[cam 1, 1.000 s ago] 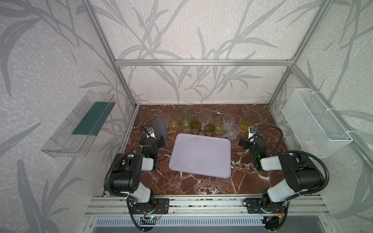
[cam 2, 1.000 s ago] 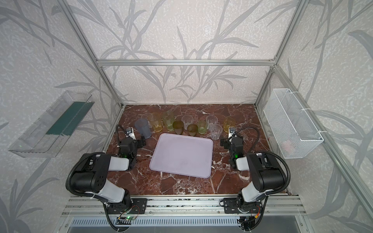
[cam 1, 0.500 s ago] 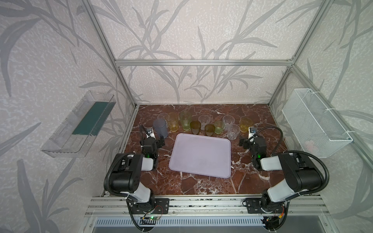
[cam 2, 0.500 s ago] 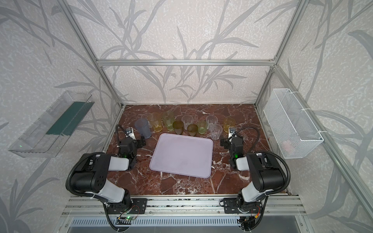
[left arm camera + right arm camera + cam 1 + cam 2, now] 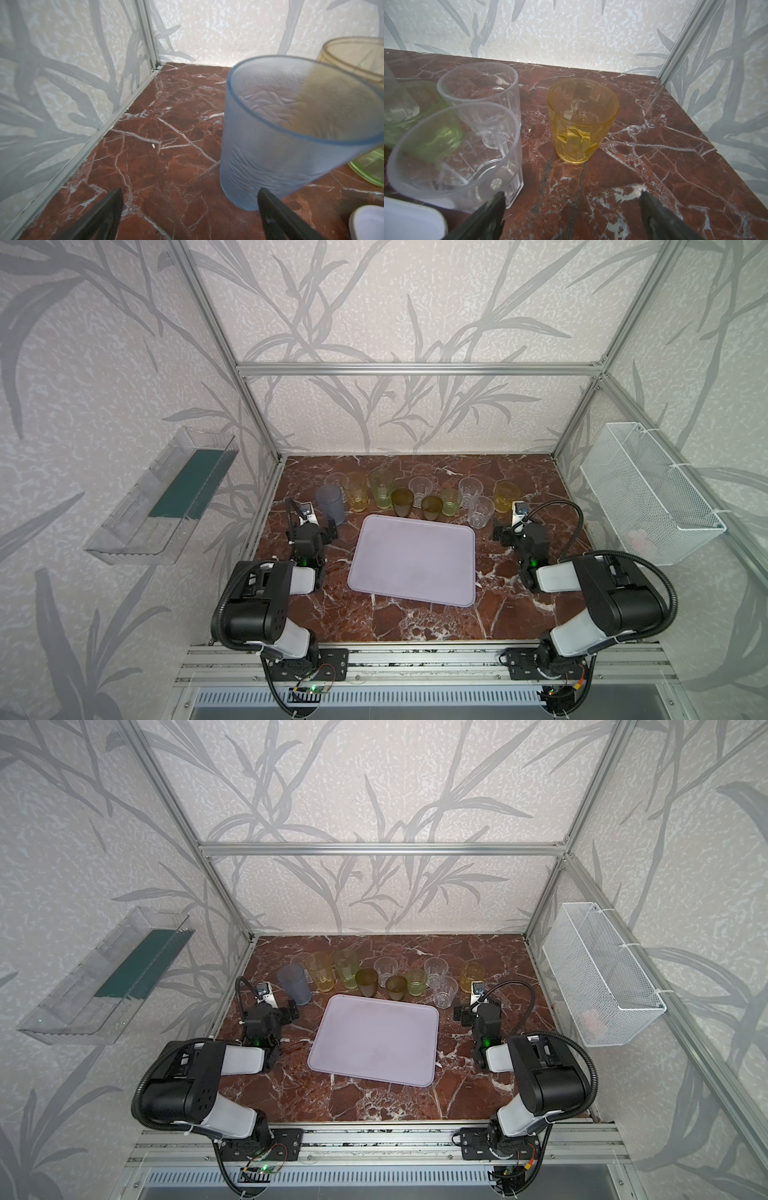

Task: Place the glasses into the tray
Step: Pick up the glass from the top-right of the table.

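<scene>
The lavender tray (image 5: 411, 560) lies empty at mid-table. Behind it the glasses stand in a loose row, from the tall grey-blue glass (image 5: 330, 504) at the left to the short yellow glass (image 5: 506, 495) at the right. My left gripper (image 5: 312, 527) hovers low over the marble, open, just short of the grey-blue glass (image 5: 280, 145), which stands off to one side of its fingers. My right gripper (image 5: 572, 197) is open too, with bare marble between its fingers. Ahead of it stands the yellow glass (image 5: 581, 120), and a clear glass (image 5: 456, 155) is close beside one finger.
A clear plastic shelf (image 5: 162, 497) hangs on the left wall and a white wire basket (image 5: 648, 497) on the right wall. Aluminium frame posts stand at the back corners. Two amber glasses (image 5: 402, 502) stand close to the tray's far edge.
</scene>
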